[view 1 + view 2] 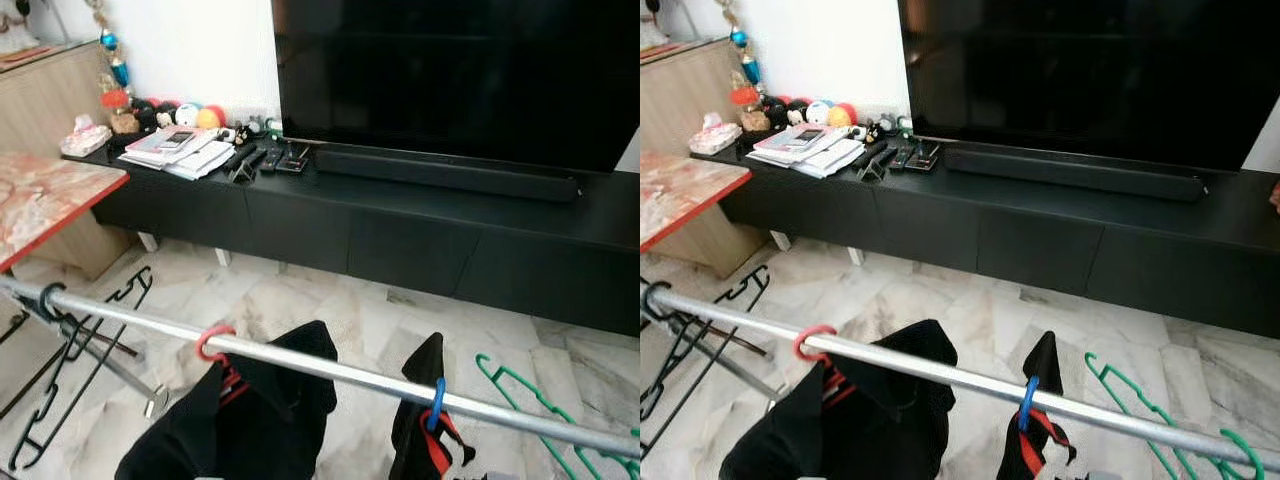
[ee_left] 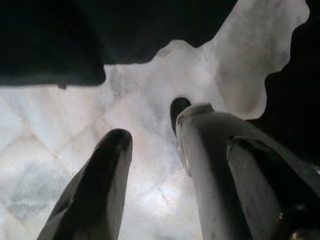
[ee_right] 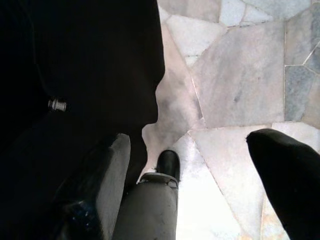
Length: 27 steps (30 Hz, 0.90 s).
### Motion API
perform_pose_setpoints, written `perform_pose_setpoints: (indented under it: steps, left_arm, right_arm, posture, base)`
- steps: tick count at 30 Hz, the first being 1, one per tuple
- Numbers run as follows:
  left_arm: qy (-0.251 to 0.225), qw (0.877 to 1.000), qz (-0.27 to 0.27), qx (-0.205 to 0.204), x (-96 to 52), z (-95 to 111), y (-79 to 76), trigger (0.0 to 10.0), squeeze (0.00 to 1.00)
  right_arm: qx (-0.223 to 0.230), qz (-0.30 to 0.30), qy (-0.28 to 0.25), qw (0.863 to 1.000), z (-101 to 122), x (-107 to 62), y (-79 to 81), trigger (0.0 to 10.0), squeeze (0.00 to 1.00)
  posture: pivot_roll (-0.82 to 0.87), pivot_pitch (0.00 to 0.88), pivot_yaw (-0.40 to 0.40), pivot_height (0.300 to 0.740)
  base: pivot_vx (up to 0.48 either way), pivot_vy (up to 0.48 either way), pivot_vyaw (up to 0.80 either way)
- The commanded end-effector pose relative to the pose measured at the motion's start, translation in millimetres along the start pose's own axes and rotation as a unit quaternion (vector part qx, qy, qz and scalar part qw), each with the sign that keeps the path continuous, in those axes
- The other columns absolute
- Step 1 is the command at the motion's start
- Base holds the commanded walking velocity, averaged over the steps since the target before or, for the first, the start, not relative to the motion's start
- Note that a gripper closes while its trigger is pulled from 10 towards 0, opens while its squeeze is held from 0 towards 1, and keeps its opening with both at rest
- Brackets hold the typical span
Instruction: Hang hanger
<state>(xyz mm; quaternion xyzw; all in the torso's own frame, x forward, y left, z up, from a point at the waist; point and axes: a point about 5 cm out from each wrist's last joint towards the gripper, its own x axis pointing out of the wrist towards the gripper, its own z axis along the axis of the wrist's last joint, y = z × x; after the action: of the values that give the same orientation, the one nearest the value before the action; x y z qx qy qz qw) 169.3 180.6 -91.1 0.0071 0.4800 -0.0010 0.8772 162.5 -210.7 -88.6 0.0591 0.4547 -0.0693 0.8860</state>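
Jaws of both grippers spread apart, empty, aimed at the floor beside dark clothes; beyond them, green hanger already hangs on the rail, so no pickup is needed

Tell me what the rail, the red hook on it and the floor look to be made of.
Rail: metal by its look, a smooth silver tube with a bright sheen along it.
Red hook: probably plastic, evenly coloured and matte, though coated wire cannot be ruled out.
Floor: polished stone, likely marble, laid in irregular veined grey and cream pieces.
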Motion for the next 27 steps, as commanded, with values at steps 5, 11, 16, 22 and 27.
perform_pose_setpoints:
  steps: [5, 11, 16, 22, 27]
  left_arm:
    - [0.015, 1.000, 0.002, 0.006, -1.4, -8.4, 1.7, 10.0, 0.00]
    - [0.016, 1.000, 0.001, 0.007, -1.4, -9.0, 1.0, 10.0, 0.00]
    - [0.015, 1.000, 0.001, 0.007, -1.4, -8.6, 1.1, 10.0, 0.00]
    - [0.016, 1.000, 0.002, 0.007, -1.4, -8.4, 1.7, 10.0, 0.00]
    - [0.016, 1.000, 0.003, -0.001, -1.4, -8.8, 2.0, 10.0, 0.00]
  right_arm:
    - [0.006, -0.001, 0.011, 1.000, -4.6, -0.8, -1.2, 10.0, 0.00]
    - [0.006, -0.001, 0.012, 1.000, -4.3, -0.9, -2.7, 10.0, 0.00]
    - [0.007, -0.002, 0.011, 1.000, -3.3, -0.8, -3.5, 10.0, 0.00]
    - [0.008, -0.002, 0.011, 1.000, -2.3, -0.6, -3.8, 10.0, 0.00]
    - [0.007, -0.002, 0.012, 1.000, -2.1, -0.6, -4.3, 10.0, 0.00]
  posture:
    - [0.09, 0.024, 0.014, 0.740]
    - [0.09, 0.024, 0.014, 0.740]
    - [0.08, 0.025, 0.014, 0.740]
    - [0.09, 0.027, 0.012, 0.740]
    - [0.09, 0.028, 0.011, 0.740]
  base:
    - [-0.283, 0.000, 0.00]
    - [-0.281, 0.000, 0.00]
    - [-0.163, 0.000, 0.00]
    - [0.000, 0.000, 0.00]
    - [0.000, 0.000, 0.00]
